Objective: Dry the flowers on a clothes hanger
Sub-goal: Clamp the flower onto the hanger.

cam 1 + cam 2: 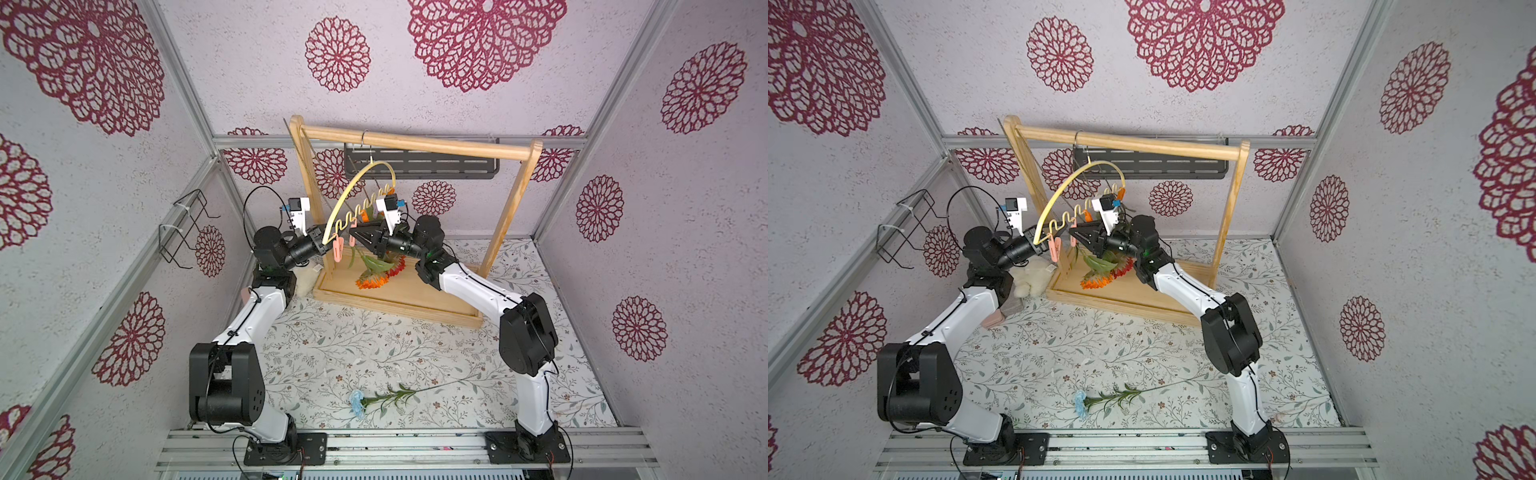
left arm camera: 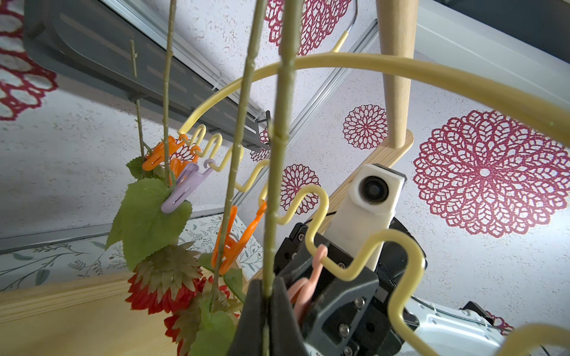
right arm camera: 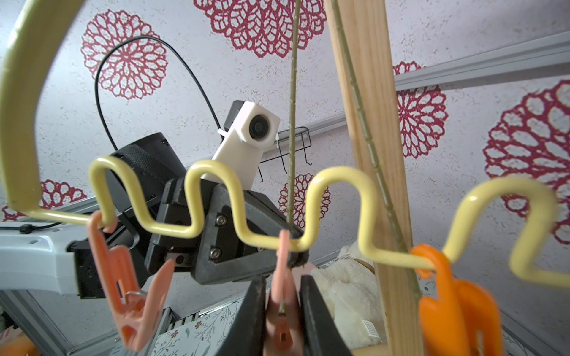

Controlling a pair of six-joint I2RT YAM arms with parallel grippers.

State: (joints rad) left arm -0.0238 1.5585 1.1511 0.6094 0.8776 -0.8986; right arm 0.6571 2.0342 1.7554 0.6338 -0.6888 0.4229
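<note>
1. The clothes hanger (image 3: 18,123) hangs by its hook from the wooden rack (image 1: 415,141) at the centre of both top views. Its wavy bar climbs from lower left to upper right.
2. The left tool (image 2: 267,289) reaches in from the left of the frame and is clamped shut on a green flower stem (image 2: 279,154). That stem stands nearly upright, crossing the wavy bar.
3. The right tool (image 3: 282,296) comes in from the right, almost tip to tip with the left one. Its fingers (image 3: 314,320) sit on either side of the pink clothespin (image 3: 282,277), closing on it as far as I can see. I cannot tell whether the peg's mouth is sprung open.
4. The stem runs right at that peg, its long axis square to the bar, and the right tool is the nearer one. I'd judge the peg must bite the stem before the left tool lets go.
5. A red flower (image 2: 160,283) and an orange flower (image 1: 370,282) hang head-down over the rack's base.
6. The light blue flower (image 1: 359,405) lies on the desk (image 1: 332,353) at bottom centre, stem pointing right, well apart from both tools.
</note>
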